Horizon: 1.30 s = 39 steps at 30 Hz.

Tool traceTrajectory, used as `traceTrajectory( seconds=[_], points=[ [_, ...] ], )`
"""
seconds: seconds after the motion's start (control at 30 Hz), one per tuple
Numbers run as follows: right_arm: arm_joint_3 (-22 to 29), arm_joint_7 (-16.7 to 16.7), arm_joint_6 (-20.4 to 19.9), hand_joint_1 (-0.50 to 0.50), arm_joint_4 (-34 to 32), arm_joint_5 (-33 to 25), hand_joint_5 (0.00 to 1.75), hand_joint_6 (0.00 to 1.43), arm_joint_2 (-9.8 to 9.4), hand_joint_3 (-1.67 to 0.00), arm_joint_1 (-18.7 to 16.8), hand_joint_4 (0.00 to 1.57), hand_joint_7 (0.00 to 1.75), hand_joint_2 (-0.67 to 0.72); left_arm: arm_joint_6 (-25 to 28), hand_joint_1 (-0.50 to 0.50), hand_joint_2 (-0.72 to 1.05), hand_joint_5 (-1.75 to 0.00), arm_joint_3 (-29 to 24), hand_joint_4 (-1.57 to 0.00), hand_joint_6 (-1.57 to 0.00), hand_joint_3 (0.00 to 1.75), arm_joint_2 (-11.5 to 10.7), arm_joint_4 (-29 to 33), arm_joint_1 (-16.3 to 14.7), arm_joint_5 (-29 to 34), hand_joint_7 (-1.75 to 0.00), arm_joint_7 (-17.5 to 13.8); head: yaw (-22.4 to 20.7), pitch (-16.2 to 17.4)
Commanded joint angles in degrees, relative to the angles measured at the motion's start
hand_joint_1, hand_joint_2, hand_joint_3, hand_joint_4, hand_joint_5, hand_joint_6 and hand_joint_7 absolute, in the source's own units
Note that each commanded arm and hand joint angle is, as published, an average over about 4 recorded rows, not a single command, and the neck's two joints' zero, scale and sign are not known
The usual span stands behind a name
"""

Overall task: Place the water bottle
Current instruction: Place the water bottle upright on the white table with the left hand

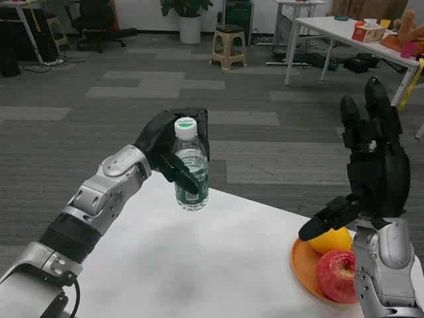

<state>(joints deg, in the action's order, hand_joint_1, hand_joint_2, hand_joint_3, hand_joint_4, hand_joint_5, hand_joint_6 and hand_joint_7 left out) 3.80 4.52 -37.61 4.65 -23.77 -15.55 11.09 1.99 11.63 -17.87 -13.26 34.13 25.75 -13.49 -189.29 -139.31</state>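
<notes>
You have one water bottle [191,165]: small, clear plastic with ribbed sides, a white cap with a green mark on top, upright. Your left hand [171,147] is wrapped around its upper half, fingers clasping it from behind, with the base at the far edge of the white table [199,265]; you cannot tell whether it touches the surface. Your right hand [371,165] is raised beside the table, fingers spread and holding nothing. One orange plate [303,270] sits at the right, carrying one red apple [338,275] and one yellow-orange fruit [331,240].
</notes>
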Motion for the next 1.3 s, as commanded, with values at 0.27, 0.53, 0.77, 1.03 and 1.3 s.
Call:
traceTrajectory(
  seconds=[0.27, 0.53, 0.77, 1.03, 1.3],
  points=[
    [0.07, -0.13, -0.27, -0.33, 0.36, -0.22, 0.00, 0.00, -0.27, 0.00, -0.19, 0.03, 0.00, 0.66, -0.14, 0.50, -0.19, -1.75, -1.52, -1.53, -1.34, 0.17, 0.20, 1.00, -0.38, -0.53, -1.47, 0.04, 0.30, 0.56],
    [0.07, -0.13, -0.27, -0.33, 0.36, -0.22, 0.00, 0.00, -0.27, 0.00, -0.19, 0.03, 0.00, 0.66, -0.27, 0.50, -0.19, -1.75, -1.52, -1.53, -1.34, 0.17, 0.20, 1.04, -0.46, -0.53, -1.47, 0.04, 0.35, 0.64],
    [-0.02, -0.13, -0.27, -0.33, 0.36, -0.22, 0.00, 0.00, -0.27, 0.00, -0.23, 0.03, 0.00, 0.66, -0.49, 0.50, -0.19, -1.75, -1.56, -1.53, -1.34, 0.17, 0.20, 1.04, -0.60, -1.14, -1.47, 0.04, 0.37, 0.71],
    [-0.02, -0.13, -0.25, -0.33, 0.45, -0.29, 0.00, 0.00, -0.30, 0.00, -0.28, 0.03, 0.00, 0.66, -3.42, 0.49, -0.19, -1.75, -1.39, -1.53, -1.34, 0.17, 0.12, 0.65, -2.73, -2.11, -1.47, 1.16, 0.21, 0.93],
    [-0.18, -0.30, -0.27, -0.33, 0.56, -0.27, 0.00, 0.00, -0.36, 0.00, -0.21, 0.03, 0.00, 0.66, -14.75, 0.44, -0.19, -1.75, -0.03, -1.53, -1.34, 0.17, 0.16, -6.16, -6.46, -1.93, -1.54, 4.76, -0.14, 0.82]
  ],
)
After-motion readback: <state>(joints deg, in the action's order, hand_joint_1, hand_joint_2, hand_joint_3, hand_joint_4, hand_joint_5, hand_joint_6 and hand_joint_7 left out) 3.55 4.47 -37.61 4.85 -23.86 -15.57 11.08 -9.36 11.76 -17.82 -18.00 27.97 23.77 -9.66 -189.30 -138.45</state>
